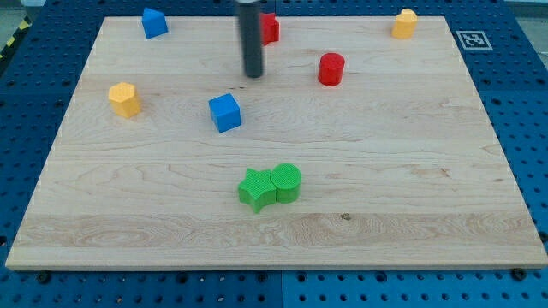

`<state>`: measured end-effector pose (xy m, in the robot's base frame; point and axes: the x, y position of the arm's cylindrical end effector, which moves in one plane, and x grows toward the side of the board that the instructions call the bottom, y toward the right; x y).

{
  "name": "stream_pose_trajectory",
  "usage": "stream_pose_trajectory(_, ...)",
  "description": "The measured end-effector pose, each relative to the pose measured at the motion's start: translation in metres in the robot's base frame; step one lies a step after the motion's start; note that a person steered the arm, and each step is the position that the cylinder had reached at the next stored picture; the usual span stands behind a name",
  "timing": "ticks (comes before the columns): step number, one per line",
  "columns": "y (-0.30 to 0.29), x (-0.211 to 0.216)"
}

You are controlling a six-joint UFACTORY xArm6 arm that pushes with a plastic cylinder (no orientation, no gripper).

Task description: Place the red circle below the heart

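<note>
My tip [253,75] is sitting on the wooden board [428,197] in the upper middle of the frame, bare rod, nothing clamped or carried, touching no block. Just to its right and a bit higher, a second red block [270,28] is peeking out from behind the rod near the top edge; shape hard to tell as it is partly hidden. The red circle [331,68] is standing further right of the tip, apart from it, in the upper middle-right. Below and left of the tip the blue cube [225,112] is lying near. Another blue block [154,22] is sitting in the upper left. A yellow block [125,99] is resting at the left side, a second yellow block [404,23] in the upper right corner. In the lower centre a green star [255,189] and a green circle [287,182] are touching side by side, well apart from the tip.
</note>
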<state>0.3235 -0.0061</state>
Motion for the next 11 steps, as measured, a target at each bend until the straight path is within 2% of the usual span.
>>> stream_pose_trajectory(1,0.047,-0.005)
stream_pose_trajectory(5,0.118,0.007)
stream_pose_trajectory(8,0.210,0.021)
stream_pose_trajectory(10,0.209,0.040)
stream_pose_trajectory(11,0.190,0.042)
